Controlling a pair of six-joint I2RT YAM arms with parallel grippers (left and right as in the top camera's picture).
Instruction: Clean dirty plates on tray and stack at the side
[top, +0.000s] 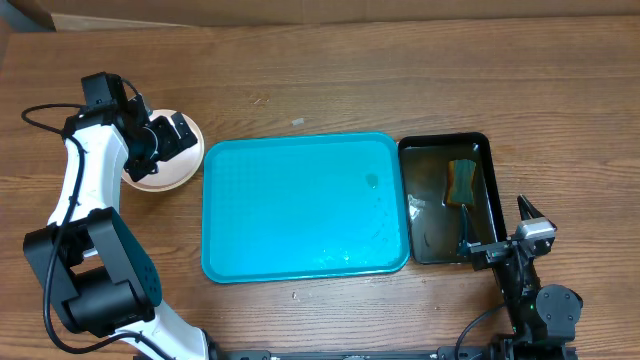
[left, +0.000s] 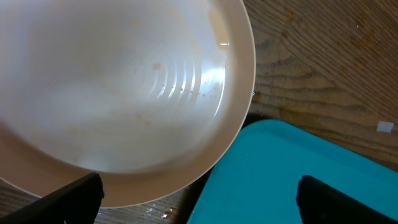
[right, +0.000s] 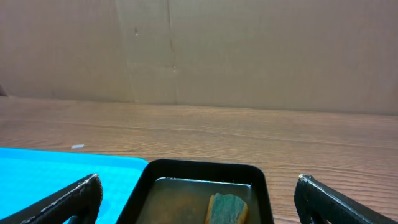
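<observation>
Hovering over plates (top: 165, 180) with left gripper (left: 202, 200), jaws spread wide, nothing between them. Plates off the tray (top: 300, 210), on wooden table (top: 330, 80) just beside its 10 o'clock corner; top one white, glossy; number of plates not discernible. At 3 o'clock of tray, black tub (top: 492, 190) holding murky water (top: 435, 225) and sponge (top: 462, 182). Right gripper (right: 198, 202) at tub's 5 o'clock corner, jaws likewise wide, gripping nothing.
</observation>
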